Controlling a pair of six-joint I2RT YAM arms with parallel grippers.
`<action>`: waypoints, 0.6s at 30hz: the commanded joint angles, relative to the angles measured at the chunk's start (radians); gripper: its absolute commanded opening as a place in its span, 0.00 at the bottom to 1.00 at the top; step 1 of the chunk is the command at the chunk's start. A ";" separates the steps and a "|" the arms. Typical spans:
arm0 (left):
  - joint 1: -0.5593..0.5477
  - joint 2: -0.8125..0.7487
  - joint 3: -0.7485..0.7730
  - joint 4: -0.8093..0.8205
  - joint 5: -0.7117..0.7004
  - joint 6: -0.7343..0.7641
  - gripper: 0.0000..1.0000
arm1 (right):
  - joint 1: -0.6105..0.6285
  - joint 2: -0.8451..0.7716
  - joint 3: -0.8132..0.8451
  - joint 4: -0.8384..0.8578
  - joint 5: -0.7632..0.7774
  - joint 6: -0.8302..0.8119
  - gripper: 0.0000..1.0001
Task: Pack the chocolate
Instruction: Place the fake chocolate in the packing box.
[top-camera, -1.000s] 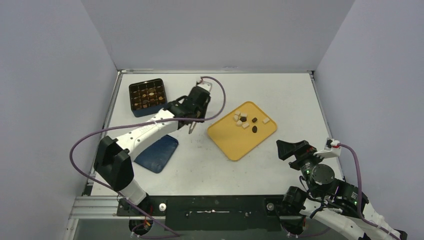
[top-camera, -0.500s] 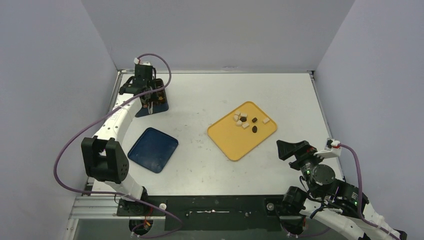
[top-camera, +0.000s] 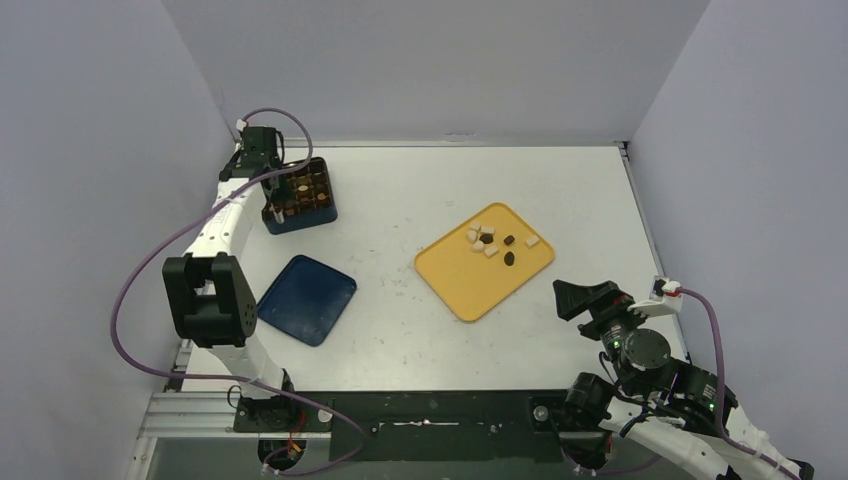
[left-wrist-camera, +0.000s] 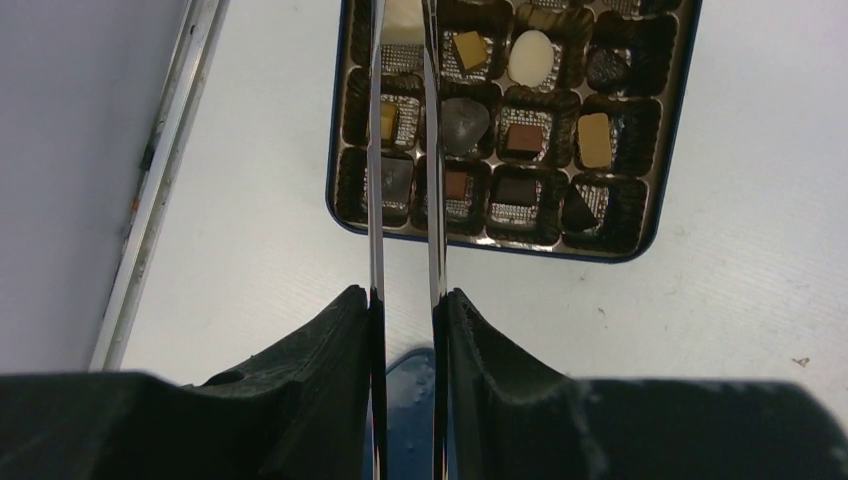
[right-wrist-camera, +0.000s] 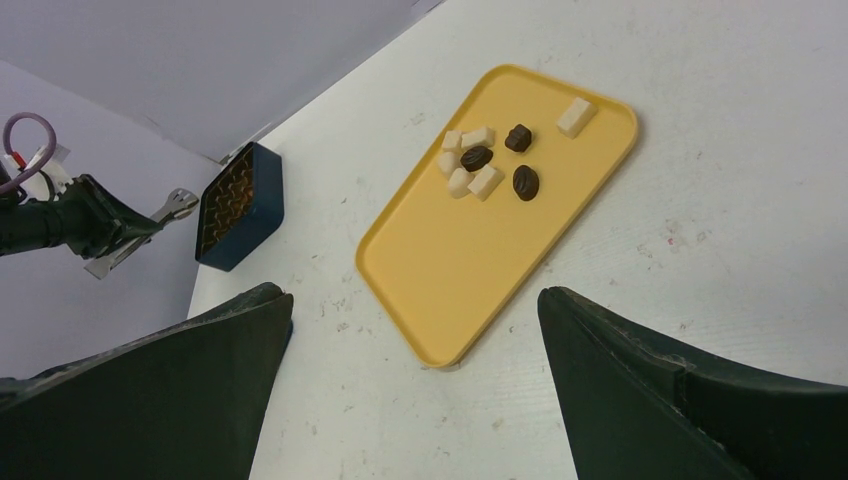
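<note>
Two thin metal arms of the tongs (left-wrist-camera: 376, 200) sat clamped between the fingers of the left gripper (left-wrist-camera: 405, 330), squeezed nearly together. They ran straight ahead of it over the left columns of the blue box (left-wrist-camera: 665, 150). Their tips passed out of the top of the wrist view, so whether they carried anything could not be told. Chocolate (left-wrist-camera: 530, 55), dark, mid-brown and cream, filled the cells ahead. The right gripper (right-wrist-camera: 415, 300) gaped wide, grasping nothing. Beyond it lay the yellow tray (right-wrist-camera: 450, 270), with several loose pieces (right-wrist-camera: 525, 182) clustered at its far end.
</note>
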 joint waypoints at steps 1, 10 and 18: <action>0.047 0.028 0.080 0.092 0.016 -0.015 0.27 | 0.014 0.003 0.002 0.030 0.005 -0.009 1.00; 0.071 0.063 0.079 0.101 0.040 -0.024 0.27 | 0.018 0.008 0.006 0.026 0.019 -0.009 1.00; 0.073 0.101 0.061 0.102 0.062 -0.026 0.27 | 0.018 0.005 0.006 0.027 0.020 -0.009 1.00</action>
